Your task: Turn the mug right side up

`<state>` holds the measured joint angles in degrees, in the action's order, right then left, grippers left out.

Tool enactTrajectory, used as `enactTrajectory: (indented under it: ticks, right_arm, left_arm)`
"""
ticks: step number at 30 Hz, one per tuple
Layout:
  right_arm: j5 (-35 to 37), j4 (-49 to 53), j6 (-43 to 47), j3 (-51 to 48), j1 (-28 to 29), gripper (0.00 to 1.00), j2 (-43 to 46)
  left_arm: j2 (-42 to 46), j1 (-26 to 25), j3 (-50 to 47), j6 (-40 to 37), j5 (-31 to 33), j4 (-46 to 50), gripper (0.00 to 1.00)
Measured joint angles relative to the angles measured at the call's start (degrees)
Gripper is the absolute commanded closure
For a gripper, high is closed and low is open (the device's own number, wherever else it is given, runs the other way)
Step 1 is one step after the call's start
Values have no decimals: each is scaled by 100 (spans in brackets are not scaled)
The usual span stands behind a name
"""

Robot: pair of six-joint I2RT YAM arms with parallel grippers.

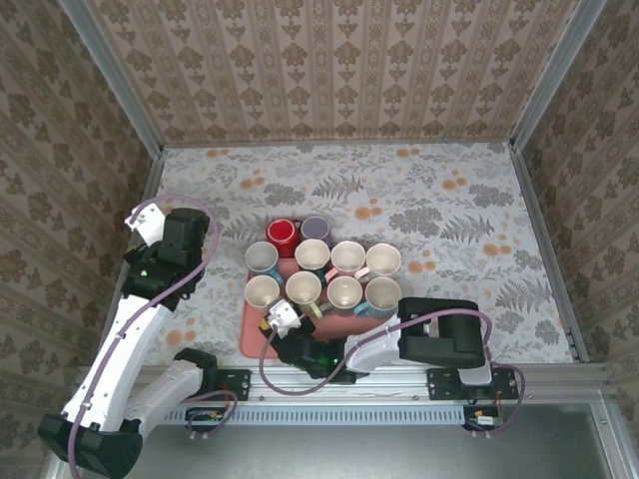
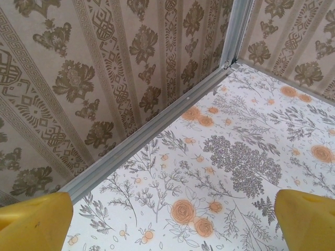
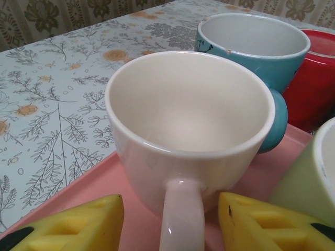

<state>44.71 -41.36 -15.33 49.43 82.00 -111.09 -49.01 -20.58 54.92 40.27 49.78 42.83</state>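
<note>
Soft, even, fairly bright overhead light w/ only faint shadows by the tray (image 1: 249, 341) in the sharp, slightly wide-angle top view, a small glare streak on the cream mug (image 3: 188, 130) handle in the right wrist view, and close-up right fingers (image 3: 78, 226) & left fingers (image 2: 34, 219) both out of focus.

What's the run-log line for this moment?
left gripper open, over bare table | right gripper open, straddling handle of white mug, not closed | white mug upright on pink tray
</note>
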Motion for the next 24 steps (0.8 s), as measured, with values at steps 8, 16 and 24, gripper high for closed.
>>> enactTrajectory:
  ticks: [8,16,24]
  right_arm:
    - [-107,-68,280,-286,118,37,385]
    - [-103,-201,452,-542,142,33,719]
    - [-173,-219,848,-682,142,36,1121]
  left_arm:
    - [-15,0,-33,-87,-72,-98,0]
    - [-52,0,-57,-133,-122,-136,0]
    - [-52,0,-59,-225,-210,-223,0]
